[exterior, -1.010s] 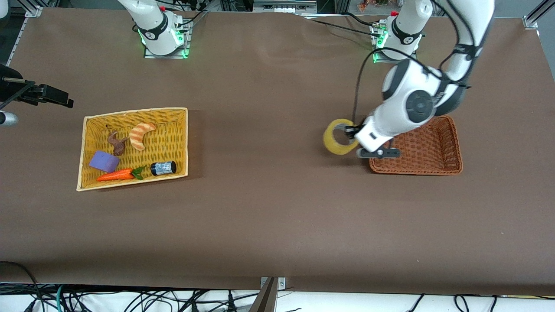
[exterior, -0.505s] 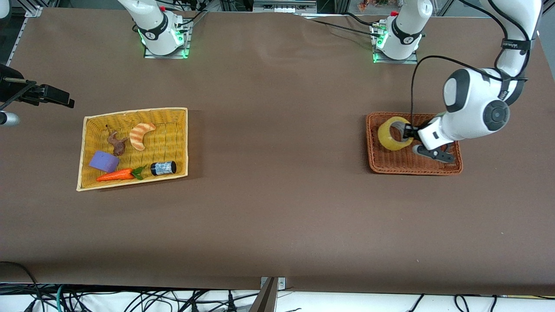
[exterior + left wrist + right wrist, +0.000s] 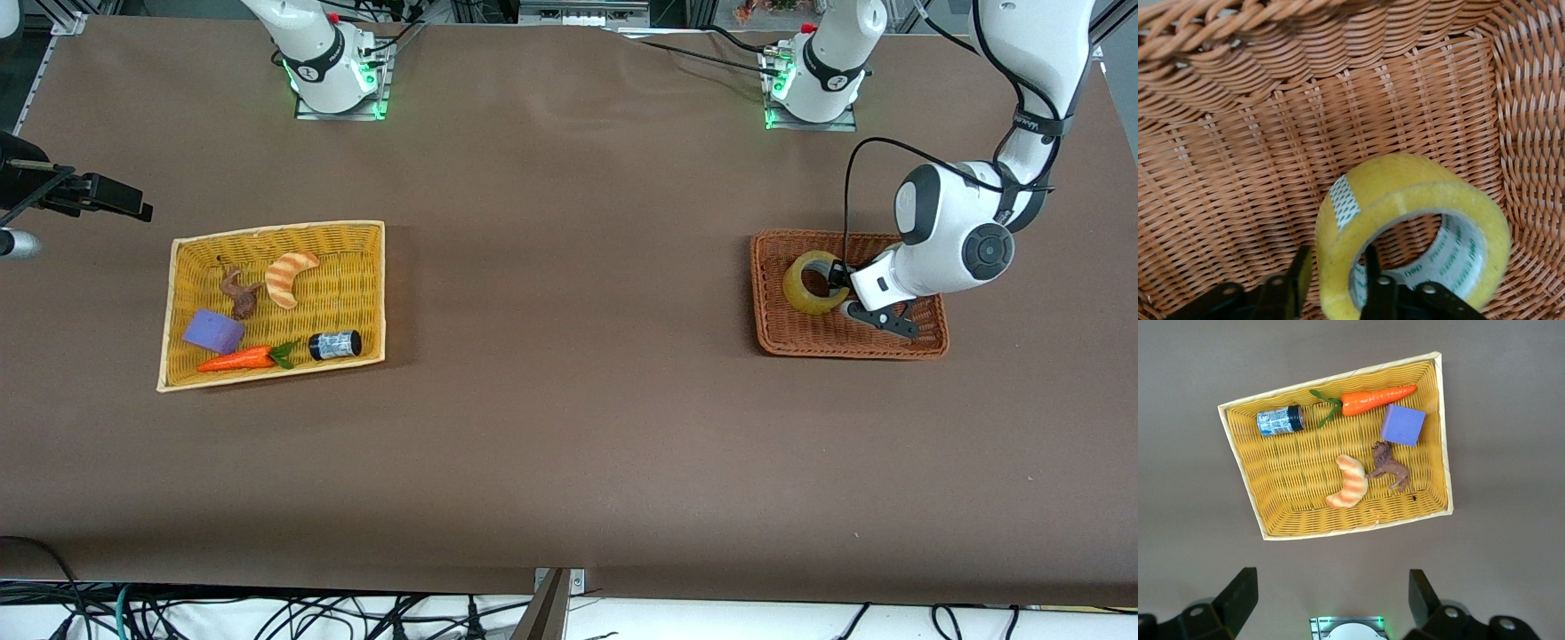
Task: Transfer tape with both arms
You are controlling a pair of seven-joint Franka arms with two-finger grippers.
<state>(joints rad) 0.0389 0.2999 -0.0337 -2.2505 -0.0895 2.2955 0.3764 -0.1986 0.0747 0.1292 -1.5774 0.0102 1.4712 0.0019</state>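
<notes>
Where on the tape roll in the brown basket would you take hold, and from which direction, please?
Grip the tape across its band wall, one finger inside the core and one outside, coming from above. It stands tilted on edge in the brown basket with its hole exposed; the left gripper straddles the wall this way.

Two baskets stand well apart on the surface (image 3: 569, 427). The tape (image 3: 811, 283) sits in the wicker basket (image 3: 849, 342) at the left arm's end, with the left end effector (image 3: 840, 277) reaching into its core. The tray basket (image 3: 276, 302) at the right arm's end holds a croissant toy (image 3: 290, 276), an animal figure (image 3: 238, 293), a block (image 3: 213, 332), a carrot (image 3: 240, 359) and a small cylinder (image 3: 335, 344). The right end effector (image 3: 1331, 600) hangs off to the side of that tray basket.
</notes>
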